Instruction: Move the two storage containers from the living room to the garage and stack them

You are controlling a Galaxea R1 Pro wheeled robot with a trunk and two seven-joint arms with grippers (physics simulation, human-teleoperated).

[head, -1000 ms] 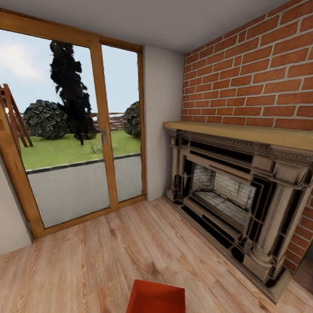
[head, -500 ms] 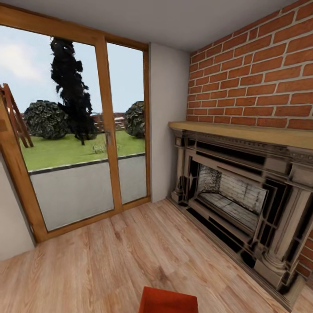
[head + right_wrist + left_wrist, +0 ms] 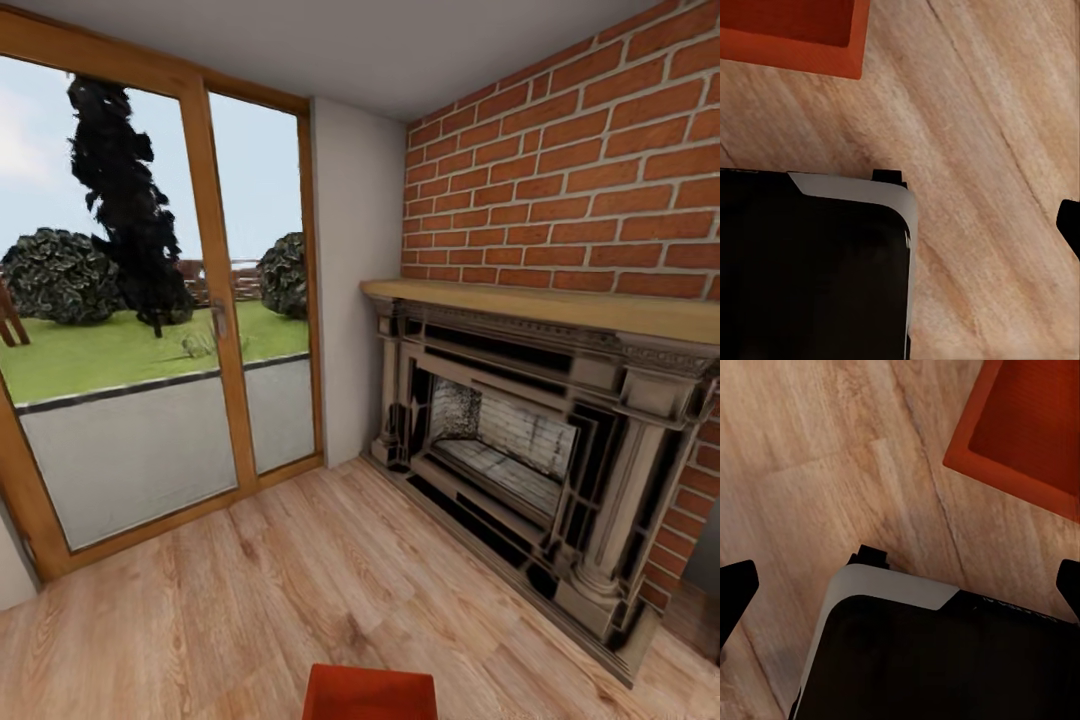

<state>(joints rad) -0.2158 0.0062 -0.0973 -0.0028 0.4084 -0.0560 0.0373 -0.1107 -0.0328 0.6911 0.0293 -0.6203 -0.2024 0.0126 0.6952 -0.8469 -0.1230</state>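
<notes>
Head view: orange-red storage container (image 3: 368, 692) on wood-plank floor (image 3: 250, 600), brick fireplace (image 3: 520, 450) at right. Left gripper (image 3: 900, 585) fingers spread wide; right gripper's state unclear.

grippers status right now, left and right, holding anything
left gripper: open, fingers spread wide, holding nothing.
right gripper: only one fingertip visible, cannot be told.

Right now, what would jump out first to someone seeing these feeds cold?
The red brick wall with its carved fireplace dominates the right side of the head view. On the left, a wood-framed glass door looks out on lawn and dark trees. Low at the bottom edge, an orange-red container sits on the light wood-plank floor, just ahead of the robot's base.
</notes>
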